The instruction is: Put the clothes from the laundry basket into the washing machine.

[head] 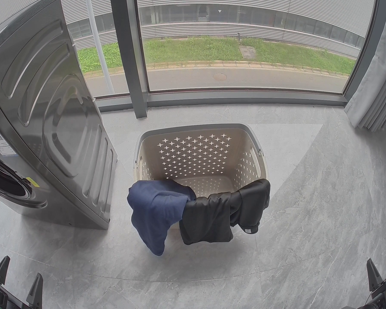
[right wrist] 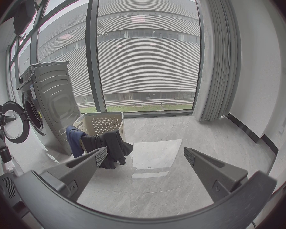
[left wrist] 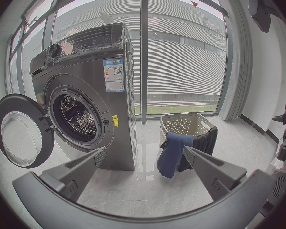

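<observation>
A beige laundry basket (head: 201,151) stands on the floor before the window. A blue garment (head: 156,209) and a black garment (head: 221,215) hang over its near rim. The grey washing machine (head: 43,108) stands to the left, its round door (left wrist: 20,129) swung open and the drum (left wrist: 74,116) visible. My left gripper (head: 19,277) sits low at the near left, open and empty. My right gripper (head: 384,265) is at the near right, open and empty too. Both are well short of the basket (left wrist: 184,124), which also appears in the right wrist view (right wrist: 100,123).
A large window with a dark post (head: 128,48) runs behind the basket. A grey curtain (head: 377,91) hangs at the far right. Bare tiled floor (head: 313,202) lies between the grippers and the basket.
</observation>
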Tool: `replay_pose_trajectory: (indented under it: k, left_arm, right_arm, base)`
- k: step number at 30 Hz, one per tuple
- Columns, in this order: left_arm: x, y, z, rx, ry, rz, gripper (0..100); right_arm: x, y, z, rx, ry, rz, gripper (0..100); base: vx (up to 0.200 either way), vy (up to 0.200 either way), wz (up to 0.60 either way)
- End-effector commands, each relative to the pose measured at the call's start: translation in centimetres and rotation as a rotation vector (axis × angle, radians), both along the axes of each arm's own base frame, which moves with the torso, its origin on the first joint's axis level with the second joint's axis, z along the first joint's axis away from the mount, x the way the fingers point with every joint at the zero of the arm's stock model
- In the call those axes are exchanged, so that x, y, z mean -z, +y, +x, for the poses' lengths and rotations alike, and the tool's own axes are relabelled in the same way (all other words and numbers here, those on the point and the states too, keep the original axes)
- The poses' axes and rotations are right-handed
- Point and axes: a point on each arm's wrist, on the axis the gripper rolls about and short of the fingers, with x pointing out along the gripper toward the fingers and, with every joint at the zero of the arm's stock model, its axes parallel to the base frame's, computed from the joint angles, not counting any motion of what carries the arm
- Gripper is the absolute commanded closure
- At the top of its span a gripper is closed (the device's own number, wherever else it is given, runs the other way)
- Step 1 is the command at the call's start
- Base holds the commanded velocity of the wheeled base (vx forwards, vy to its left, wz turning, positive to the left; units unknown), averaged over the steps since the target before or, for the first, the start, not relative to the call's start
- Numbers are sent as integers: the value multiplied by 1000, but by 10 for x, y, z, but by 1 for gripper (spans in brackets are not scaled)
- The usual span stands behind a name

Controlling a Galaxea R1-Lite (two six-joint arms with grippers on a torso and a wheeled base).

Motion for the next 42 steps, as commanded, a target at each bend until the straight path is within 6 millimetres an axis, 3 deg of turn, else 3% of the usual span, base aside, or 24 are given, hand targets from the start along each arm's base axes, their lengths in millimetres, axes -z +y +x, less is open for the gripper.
replay_pose_trajectory:
  k: [1, 4, 7, 10, 14, 22, 34, 36, 42]
  left_arm:
    - [5, 0, 0, 1, 0, -1, 0]
    - [5, 0, 0, 1, 0, -1, 0]
    - [5, 0, 0, 1, 0, -1, 0]
    - [5, 0, 0, 1, 0, 0, 0]
    - [5, 0, 0, 3, 0, -1, 0]
    - [5, 0, 0, 3, 0, -3, 0]
    - [5, 0, 0, 3, -2, -3, 0]
    - [5, 0, 0, 3, -2, -3, 0]
    - [5, 0, 0, 1, 0, 0, 0]
  right_arm:
    - [3, 0, -1, -8, -7, 7, 0]
    - [2, 0, -1, -22, -16, 11, 0]
    - [-50, 1, -11, -52, -153, 19, 0]
    - [-70, 1, 9, -72, -24, 36, 0]
    - [-69, 3, 63, -89, 270, 66, 0]
    - [-63, 16, 151, -205, 416, 118, 0]
    - [-35, 29, 221, -131, 528, 150, 0]
    - [-27, 35, 237, -139, 542, 142, 0]
    - [-14, 56, 259, -203, 570, 122, 0]
  base:
    - [0, 0, 0]
    - [0, 0, 0]
    - [0, 0, 0]
    - [0, 0, 0]
    - [0, 0, 0]
    - [0, 0, 0]
    - [0, 0, 0]
    - [0, 0, 0]
    - [0, 0, 0]
